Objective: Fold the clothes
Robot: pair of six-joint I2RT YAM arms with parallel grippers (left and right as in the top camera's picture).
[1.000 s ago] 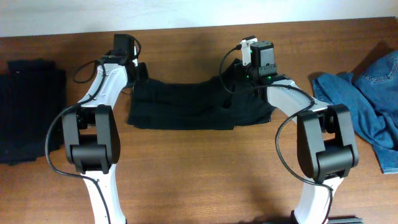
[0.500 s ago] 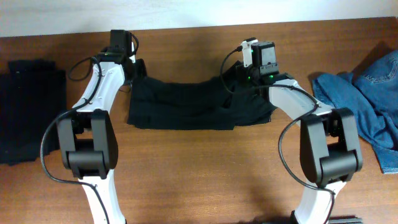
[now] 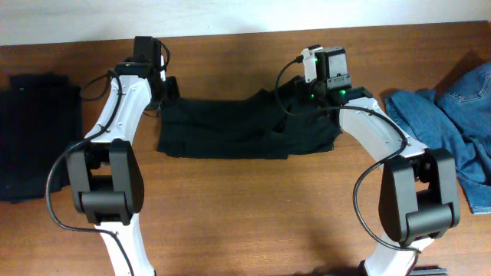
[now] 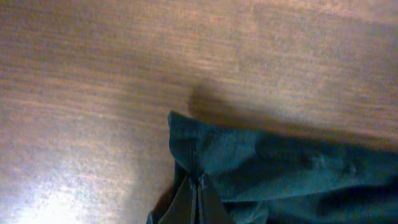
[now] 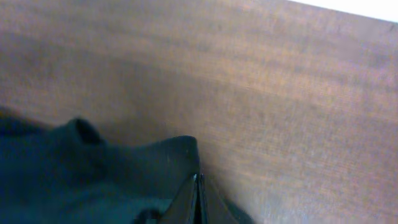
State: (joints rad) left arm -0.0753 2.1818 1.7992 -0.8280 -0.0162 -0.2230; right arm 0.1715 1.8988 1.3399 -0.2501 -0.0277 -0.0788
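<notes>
A black garment (image 3: 238, 126) lies spread across the middle of the wooden table, folded into a wide band. My left gripper (image 3: 170, 90) is shut on its far left corner, seen in the left wrist view (image 4: 200, 180) with the dark cloth (image 4: 280, 162) pinched between the fingertips. My right gripper (image 3: 326, 93) is shut on the far right corner; the right wrist view (image 5: 198, 178) shows the fingers closed on the cloth edge (image 5: 155, 162). Both corners are held a little above the table.
A folded dark garment (image 3: 34, 138) lies at the left edge of the table. Blue jeans (image 3: 453, 123) lie crumpled at the right edge. The table's far edge and a white wall run along the top.
Both grippers have risen slightly with the garment's far corners, the right one also a little to the right. The garment's far edge is stretched a bit more.
</notes>
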